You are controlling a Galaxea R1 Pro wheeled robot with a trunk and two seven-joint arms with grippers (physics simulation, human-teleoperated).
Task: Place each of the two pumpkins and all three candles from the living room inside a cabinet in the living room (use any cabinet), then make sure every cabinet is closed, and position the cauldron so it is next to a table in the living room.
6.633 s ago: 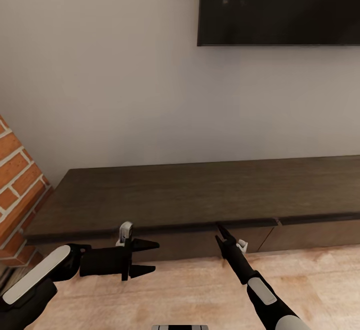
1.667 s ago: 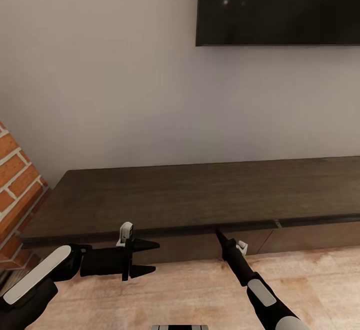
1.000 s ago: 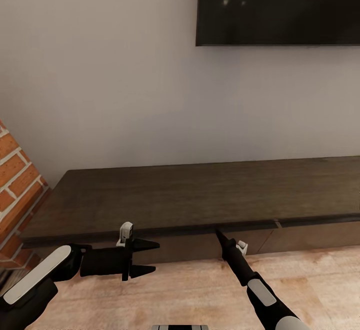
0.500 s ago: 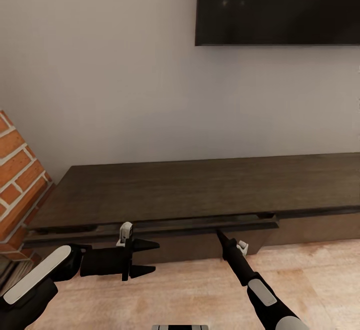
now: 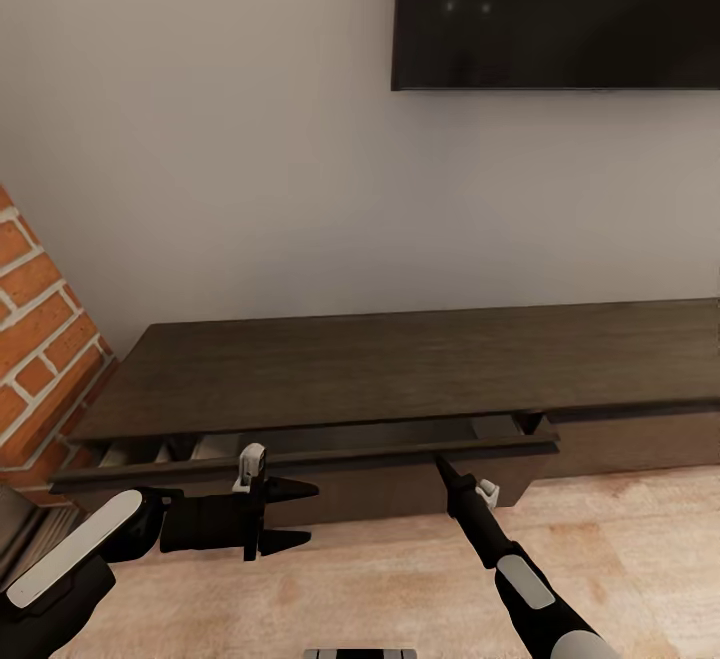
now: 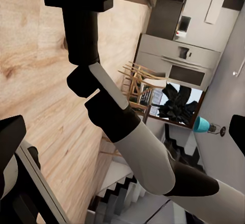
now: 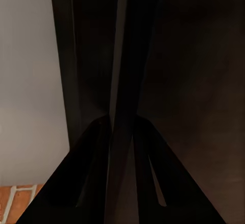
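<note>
Fingers of the right gripper [image 5: 441, 463] are pinched together on the top edge of a drawer front [image 5: 300, 461] of the cabinet [image 5: 400, 379]. In the right wrist view the two dark fingers [image 7: 97, 173] close on a thin dark panel edge that runs up between them, so the grip is clenched on the drawer front. In the head view the right arm reaches up from the lower right, and its tip meets the front's rim just left of the seam with the neighbouring drawer.

That drawer stands a little way out from the long low dark-brown cabinet, which runs along the pale wall below a wall-mounted black screen [image 5: 556, 13]. A narrow strip of pale interior shows between the cabinet top and the drawer front; what lies inside cannot be made out.

On the other side, the left gripper [image 5: 298, 514] is spread wide, with nothing between its fingers [image 5: 292, 488]. It points sideways toward the right arm, in front of the drawer front and above the light wood floor [image 5: 400, 579]. It sits near the left part of the same drawer front, apart from it as far as the head view shows. The left wrist view looks across at the right arm over the floor.

A brick wall [image 5: 40, 329] stands at the cabinet's left end.
</note>
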